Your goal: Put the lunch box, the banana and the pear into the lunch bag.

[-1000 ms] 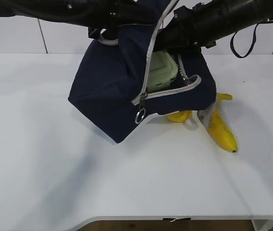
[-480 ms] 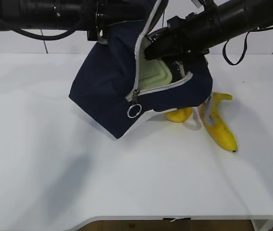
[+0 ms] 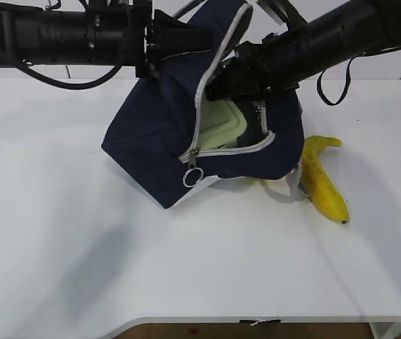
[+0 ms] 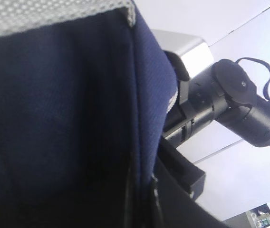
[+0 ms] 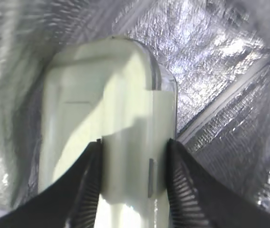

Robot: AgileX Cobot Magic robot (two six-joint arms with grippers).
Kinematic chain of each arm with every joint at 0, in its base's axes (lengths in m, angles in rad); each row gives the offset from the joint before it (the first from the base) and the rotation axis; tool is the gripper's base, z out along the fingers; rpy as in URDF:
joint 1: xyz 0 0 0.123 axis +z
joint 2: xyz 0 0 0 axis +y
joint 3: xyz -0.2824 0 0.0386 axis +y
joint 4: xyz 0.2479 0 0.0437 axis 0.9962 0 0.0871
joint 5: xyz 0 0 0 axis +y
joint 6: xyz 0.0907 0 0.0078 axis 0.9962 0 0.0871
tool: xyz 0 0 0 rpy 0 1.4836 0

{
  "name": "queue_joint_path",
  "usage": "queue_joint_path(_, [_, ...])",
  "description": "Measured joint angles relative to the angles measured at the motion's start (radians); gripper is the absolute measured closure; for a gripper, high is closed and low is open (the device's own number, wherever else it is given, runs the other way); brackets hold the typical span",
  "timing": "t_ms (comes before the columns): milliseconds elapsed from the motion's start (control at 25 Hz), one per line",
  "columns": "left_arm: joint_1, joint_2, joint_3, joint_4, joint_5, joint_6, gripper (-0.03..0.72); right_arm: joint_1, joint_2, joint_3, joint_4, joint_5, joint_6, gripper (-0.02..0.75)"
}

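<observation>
Navy fabric of the lunch bag (image 4: 63, 123) fills the frame directly ahead of the left end effector, with a strip of grey webbing (image 4: 44, 14) along the top edge. Beyond the fabric's right edge, the other black arm (image 4: 230, 109) extends away toward the right.

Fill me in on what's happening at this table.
Two robot arms are packing a lunch bag. The left gripper is shut on the bag's top edge, holding it tilted and open. The right gripper is inside the foil lining, clamped on the lunch box. The banana lies on the table to the bag's right; the pear is not visible.
</observation>
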Motion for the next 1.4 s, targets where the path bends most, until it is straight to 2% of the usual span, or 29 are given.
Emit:
queue_joint_path(320, [0.045,0.013,0.0,-0.013,0.022,0.014,0.683,0.012,0.013,0.0,0.028,-0.039,-0.015,0.431])
queue_joint_path(760, [0.045,0.077,0.0,-0.028,0.025,0.04,0.683,0.052,0.067,0.0,0.041,-0.094,-0.042,0.431])
queue_joint_path(1400, [0.045,0.098,0.0,-0.043,0.027,0.049,0.683,0.074,0.17,-0.002,0.162,-0.162,-0.12,0.431])
